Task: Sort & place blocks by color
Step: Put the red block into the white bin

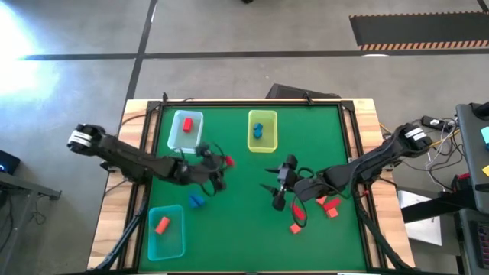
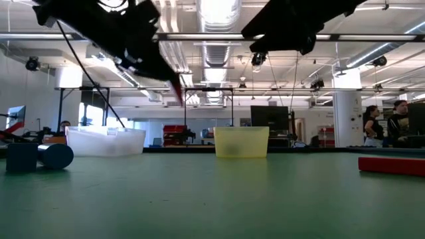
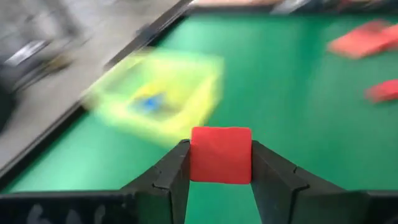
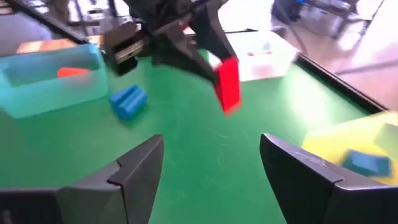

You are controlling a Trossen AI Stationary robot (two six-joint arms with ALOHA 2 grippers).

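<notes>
Left claw (image 3: 221,163) is clenched on a red block (image 3: 221,154), held above the green tabletop (image 1: 306,160) mid-table; in the right wrist view its long axis runs near upright, slightly tilted. Right claw (image 4: 211,171) is released w/ nothing between the fingers, hovering near the red blocks (image 1: 330,206) on the right. Behind: open hall w/ ceiling lights, people at far right.
</notes>
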